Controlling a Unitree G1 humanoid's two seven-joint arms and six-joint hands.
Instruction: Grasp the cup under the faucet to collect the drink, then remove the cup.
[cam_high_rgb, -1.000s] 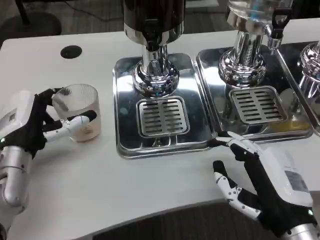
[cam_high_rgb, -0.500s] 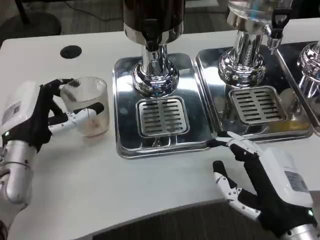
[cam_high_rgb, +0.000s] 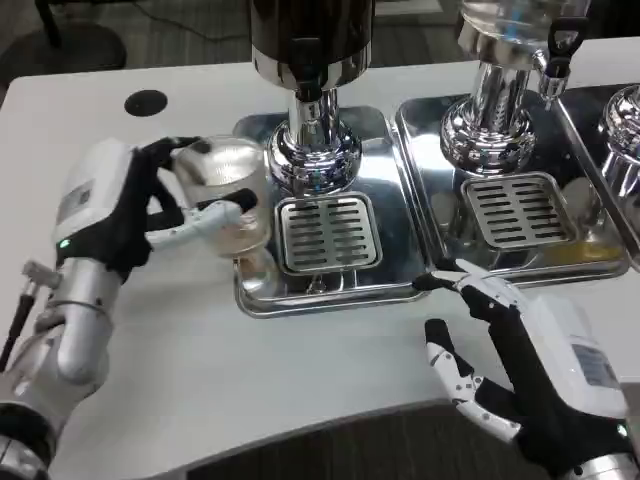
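Nearest the camera, the right robot hand (cam_high_rgb: 535, 375) is seen held above the lower right of the white tabletop (cam_high_rgb: 300, 380), its fingers spread apart and nothing held in them. One fingertip is pointed toward the front edge of the left drip tray (cam_high_rgb: 395, 205); whether that edge is touched cannot be told.

Further in, on the left, the left robot hand (cam_high_rgb: 135, 215) is seen at the end of its silver forearm (cam_high_rgb: 65, 330), clamped on the cup (cam_high_rgb: 225, 195): dark fingers are wrapped behind the glass and a white finger is laid across its front. The cup is a clear ribbed glass, held tilted over the left rim of the left drip tray, beside the slotted grate (cam_high_rgb: 325, 233) and not yet over it. A pale brownish tint is seen low in the glass; whether it is liquid cannot be told.

Beyond the grate, the chrome column of the left dispenser (cam_high_rgb: 312, 140) is set on the tray, with a dark body above it. To the right, a second drip tray (cam_high_rgb: 570, 265) with its own grate (cam_high_rgb: 512, 208) is placed just beside the first, and a second chrome dispenser (cam_high_rgb: 490, 115) with a black tap handle (cam_high_rgb: 555, 50) is mounted on it. Part of a third chrome fitting (cam_high_rgb: 622, 130) is cut off at the right edge.

Farthest back on the left, a black round hole (cam_high_rgb: 146, 103) is seen in the tabletop.
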